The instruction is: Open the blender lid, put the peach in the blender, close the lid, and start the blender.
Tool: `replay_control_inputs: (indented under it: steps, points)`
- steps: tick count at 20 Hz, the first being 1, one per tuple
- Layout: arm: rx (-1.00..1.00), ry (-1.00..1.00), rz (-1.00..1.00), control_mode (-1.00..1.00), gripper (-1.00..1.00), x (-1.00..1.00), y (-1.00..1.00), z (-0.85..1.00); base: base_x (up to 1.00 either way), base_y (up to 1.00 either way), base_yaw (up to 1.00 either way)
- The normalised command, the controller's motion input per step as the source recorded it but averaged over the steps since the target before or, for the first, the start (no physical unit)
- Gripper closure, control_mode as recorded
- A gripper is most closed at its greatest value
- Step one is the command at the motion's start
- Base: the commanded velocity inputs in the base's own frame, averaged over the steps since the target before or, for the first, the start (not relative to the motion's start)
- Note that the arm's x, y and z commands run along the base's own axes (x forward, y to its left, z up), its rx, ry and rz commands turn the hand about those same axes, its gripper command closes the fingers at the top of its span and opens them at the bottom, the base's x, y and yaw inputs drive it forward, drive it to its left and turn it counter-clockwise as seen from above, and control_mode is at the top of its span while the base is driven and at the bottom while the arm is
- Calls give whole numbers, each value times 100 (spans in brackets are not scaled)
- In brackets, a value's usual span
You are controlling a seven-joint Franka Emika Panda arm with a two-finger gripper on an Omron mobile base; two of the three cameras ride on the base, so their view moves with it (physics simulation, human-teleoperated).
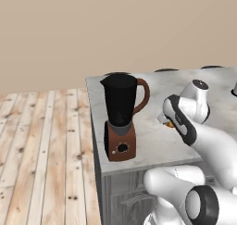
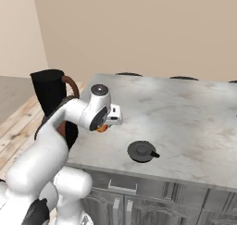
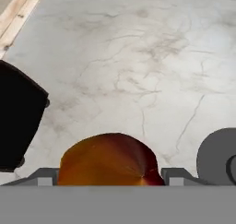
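The peach [image 3: 109, 159], orange-yellow with a red patch, sits between my gripper's [image 3: 110, 179] two fingers, which press against its sides. From the base views the gripper [image 2: 107, 123] points down at the counter just right of the blender [image 1: 120, 120], and a sliver of the peach [image 2: 102, 128] shows under the hand. The blender's black jar [image 3: 16, 121] stands open on its reddish-brown base, handle toward the arm. The blender lid [image 2: 141, 151], a dark disc with a small knob, lies flat on the counter near the front edge, right of the gripper.
The grey marble counter [image 2: 185, 113] stretches far to the right and back. Its left edge [image 1: 95, 127] runs close beside the blender, with wooden floor [image 1: 41, 145] below. Dark round shapes [image 2: 183, 78] line the counter's far edge.
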Motion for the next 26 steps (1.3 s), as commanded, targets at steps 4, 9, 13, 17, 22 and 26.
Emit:
replay_control_inputs:
  steps: [4,9,13,17,22,26]
  points:
    - [0,-12,0,-100,100,-12,32,100,0,0,0]
    - [0,-10,0,-100,100,-17,39,100,0,0,0]
    - [0,-12,0,-100,100,-22,38,100,0,0,0]
    - [0,-16,0,-100,100,-31,29,100,0,0,0]
    - [0,-13,0,-100,100,-36,29,86,0,0,0]
    - [0,-6,0,-100,100,-24,46,56,0,0,0]
